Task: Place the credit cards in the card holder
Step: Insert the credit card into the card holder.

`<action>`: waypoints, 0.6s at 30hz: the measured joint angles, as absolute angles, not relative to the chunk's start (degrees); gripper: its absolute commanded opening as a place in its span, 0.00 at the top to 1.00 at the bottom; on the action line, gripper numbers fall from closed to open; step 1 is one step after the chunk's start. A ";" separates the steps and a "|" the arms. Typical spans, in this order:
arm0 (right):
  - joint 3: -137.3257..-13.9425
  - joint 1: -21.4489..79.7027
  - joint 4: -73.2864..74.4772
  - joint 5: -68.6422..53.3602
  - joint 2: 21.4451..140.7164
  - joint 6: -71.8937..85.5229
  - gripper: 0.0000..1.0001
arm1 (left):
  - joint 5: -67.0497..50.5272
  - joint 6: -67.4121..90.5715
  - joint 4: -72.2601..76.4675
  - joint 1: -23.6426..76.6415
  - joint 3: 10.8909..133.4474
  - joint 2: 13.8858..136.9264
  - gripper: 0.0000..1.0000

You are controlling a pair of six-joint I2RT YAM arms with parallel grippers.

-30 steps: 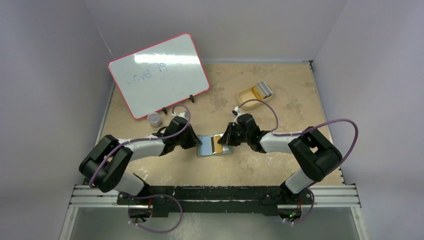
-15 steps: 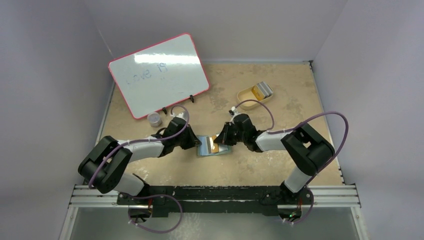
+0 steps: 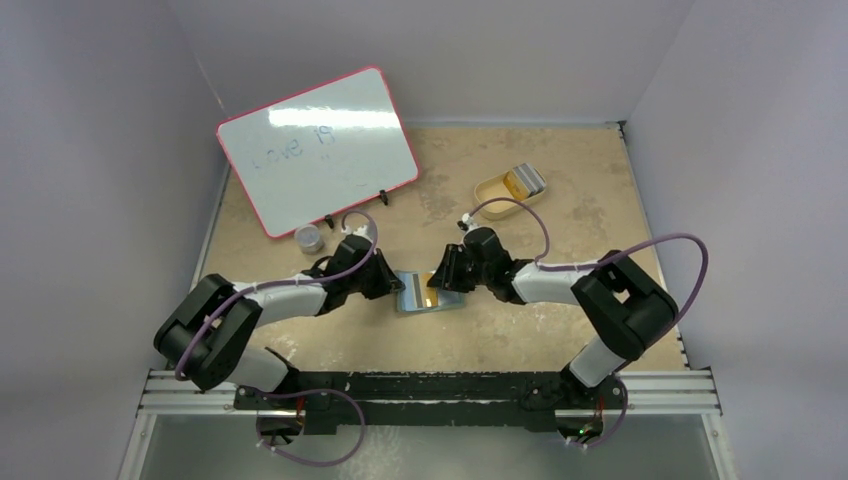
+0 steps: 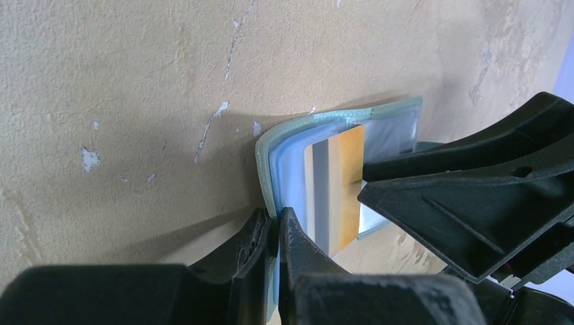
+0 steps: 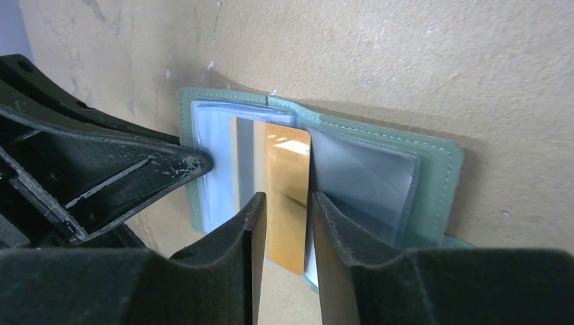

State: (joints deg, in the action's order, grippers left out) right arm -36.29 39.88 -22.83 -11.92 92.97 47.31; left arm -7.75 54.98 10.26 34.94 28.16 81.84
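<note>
The grey-green folding card holder (image 5: 436, 176) lies open near the middle of the tan speckled surface (image 3: 600, 210), between the two arms, with its pale blue clear sleeves facing up. The left fingers (image 4: 252, 240) are closed on the holder's left edge, the green rim and blue sleeves caught in the thin slit between them. That hold looks meant to pin the holder so it neither slides nor folds shut while the other arm works.

From the right, the right fingers (image 5: 247, 233) reach over the holder with only a narrow gap between them. The gold plastic card (image 5: 288, 176), with its grey stripe, shows face-on in that gap, lying across the middle of the holder. I cannot tell whether these fingers clamp the card or merely press on it, nor how far it sits inside a sleeve.

The step in hand seems to be feeding this card into a sleeve. The next move probably calls for a low, flat push, so the thin edge goes under the clear film rather than riding over it. If the left hold slips, the holder may be dragged along.

At the far right, well apart from the holder, a tan rounded tray (image 3: 490, 192) holds more cards (image 3: 525, 181), gold and silver, so much of the task remains. A red-rimmed whiteboard (image 3: 318, 150) stands propped at the far left, with a small grey round pot (image 3: 310, 238) just beside it.
</note>
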 measured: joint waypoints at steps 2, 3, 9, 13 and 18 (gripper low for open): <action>-36.73 39.90 -21.08 -10.83 92.29 46.78 0.65 | -7.90 54.98 10.26 34.94 28.14 81.65 0.94; -36.93 39.90 -20.34 -10.26 92.12 46.54 0.65 | -7.94 55.00 10.26 34.94 28.14 81.60 0.94; -37.50 40.07 -18.76 -9.56 92.23 45.67 0.69 | -8.27 54.98 10.28 34.94 28.14 81.49 0.90; -37.82 40.12 -19.22 -10.00 92.92 45.50 0.69 | -8.38 54.98 10.33 34.94 28.14 81.49 0.87; -37.98 40.29 -20.58 -10.90 93.49 45.12 0.68 | -8.58 55.02 10.35 34.94 28.14 81.52 0.83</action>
